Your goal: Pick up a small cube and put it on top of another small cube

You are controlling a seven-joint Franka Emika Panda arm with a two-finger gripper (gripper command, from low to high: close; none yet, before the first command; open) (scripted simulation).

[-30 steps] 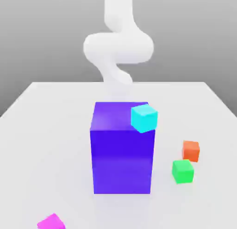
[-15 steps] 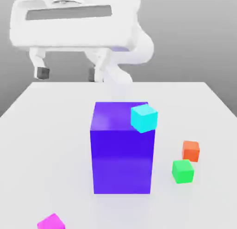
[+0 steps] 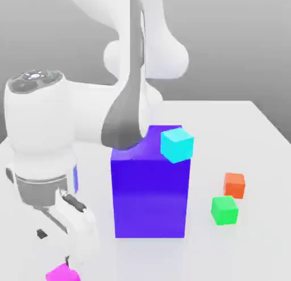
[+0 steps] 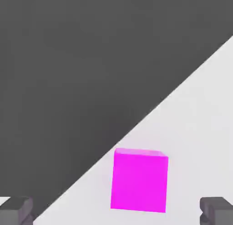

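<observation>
Hovering just above the magenta cube (image 3: 62, 272) at the table's (image 3: 261, 160) near edge: gripper (image 4: 116, 209), jaws spread wide, cube lying between them untouched. Standing mid-table: blue block (image 3: 150, 189) carrying cyan cube (image 3: 177, 145). Sitting rightward: green cube (image 3: 224, 210), orange cube (image 3: 234, 185) behind

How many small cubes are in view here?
4: cyan cube against the blue block; orange cube and green cube at the exterior view's right; magenta cube near the front edge. The arm may hide others.
</observation>
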